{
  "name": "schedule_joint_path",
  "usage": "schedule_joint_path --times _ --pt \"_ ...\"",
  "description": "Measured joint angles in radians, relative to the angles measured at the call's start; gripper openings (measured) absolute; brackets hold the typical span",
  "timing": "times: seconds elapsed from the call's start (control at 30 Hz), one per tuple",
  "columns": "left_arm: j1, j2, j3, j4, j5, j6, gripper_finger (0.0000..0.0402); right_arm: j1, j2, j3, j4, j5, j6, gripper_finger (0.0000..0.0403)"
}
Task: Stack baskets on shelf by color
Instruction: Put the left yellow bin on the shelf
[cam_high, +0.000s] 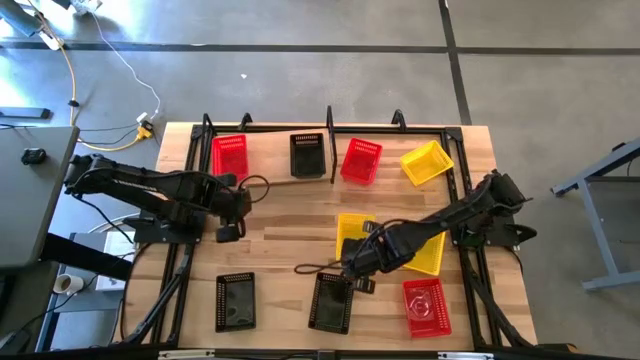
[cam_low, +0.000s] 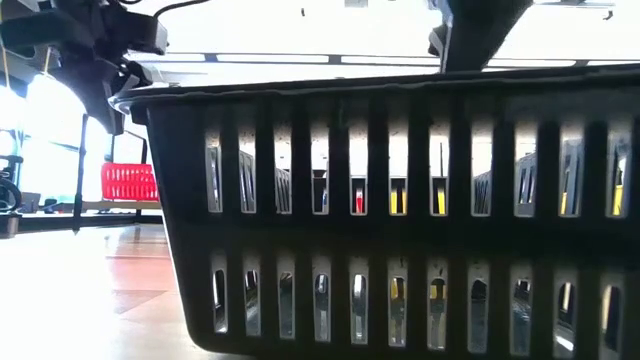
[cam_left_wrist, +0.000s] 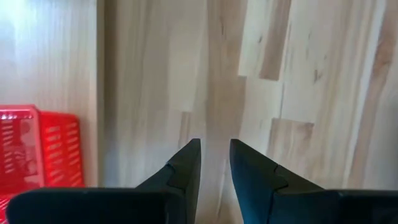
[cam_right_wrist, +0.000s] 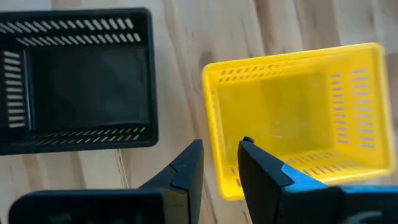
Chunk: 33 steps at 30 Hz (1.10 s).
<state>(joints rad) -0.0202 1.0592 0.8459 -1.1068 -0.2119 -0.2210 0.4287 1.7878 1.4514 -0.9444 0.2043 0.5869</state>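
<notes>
The right gripper (cam_right_wrist: 221, 163) hangs over the table's middle, fingers a narrow gap apart and holding nothing, its tips straddling the near wall of a yellow basket (cam_right_wrist: 292, 118). That basket lies just ahead of it, long axis crosswise to the fingers, so I judge this arm is the one to lift it. A black basket (cam_right_wrist: 74, 81) sits just beside, apart from the yellow. The shelf (cam_high: 330, 128) stands at the far edge. The left gripper (cam_left_wrist: 215, 163), slightly parted and empty, waits near a red basket (cam_left_wrist: 37, 149).
</notes>
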Motion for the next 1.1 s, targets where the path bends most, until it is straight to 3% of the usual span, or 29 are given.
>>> schedule_joint_path --times 0.33,0.83,0.97,1.1 --pt "-0.057 0.000 0.000 0.011 0.001 -0.075 0.0076 0.021 0.000 -0.133 0.180 0.025 -0.026 0.0109" --pt "-0.060 0.000 0.000 0.009 0.001 -0.091 0.0076 0.010 0.000 -0.289 0.293 0.043 -0.011 0.0113" --pt "-0.060 0.001 0.000 0.009 0.000 -0.091 0.0076 -0.006 0.000 -0.322 0.338 0.040 -0.011 0.0099" --pt "-0.060 0.001 0.000 0.009 0.000 -0.091 0.0076 -0.018 0.000 -0.324 0.346 0.030 -0.011 0.0055"
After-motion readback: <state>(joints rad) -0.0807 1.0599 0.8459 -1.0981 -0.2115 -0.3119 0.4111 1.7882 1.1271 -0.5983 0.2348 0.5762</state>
